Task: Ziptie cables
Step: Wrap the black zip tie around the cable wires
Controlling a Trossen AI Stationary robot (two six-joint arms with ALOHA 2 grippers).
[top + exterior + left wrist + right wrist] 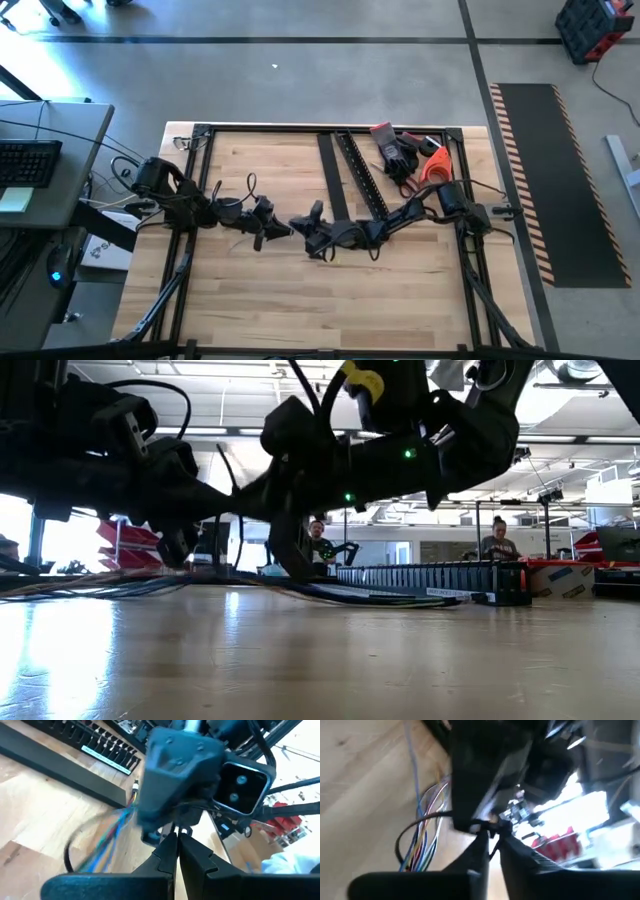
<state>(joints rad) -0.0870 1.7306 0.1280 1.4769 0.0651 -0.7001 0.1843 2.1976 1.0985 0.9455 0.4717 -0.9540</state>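
Observation:
The cables point(114, 831), a bunch of thin blue, whitish and brownish wires, lie on the wooden table mid-way across it, also showing as cables point(423, 842) and cables point(330, 595). A thin black zip tie point(412, 827) loops around them. My left gripper point(176, 836) and my right gripper point(489, 834) meet tip to tip just above the table, as the left gripper point(268, 228) and right gripper point(308, 238) show from above. The left one is shut. The right one is shut on a thin black strand. My left gripper points level toward the table's right. Its shut tips sit right under the right gripper's housing, and I cannot tell whether they touch the zip tie. My right gripper has a thin black strand of the zip tie point(493, 846) between its two fingers. It comes level from the table's right. The loop end hangs down around the cables, which rest on the table.
Two long black rails, one slotted, lie at the far middle of the table. Black gloves point(395, 150) and an orange-handled tool point(432, 165) lie at the far right. A black frame point(300, 128) rims the table. Two people point(320, 545) sit in the room behind.

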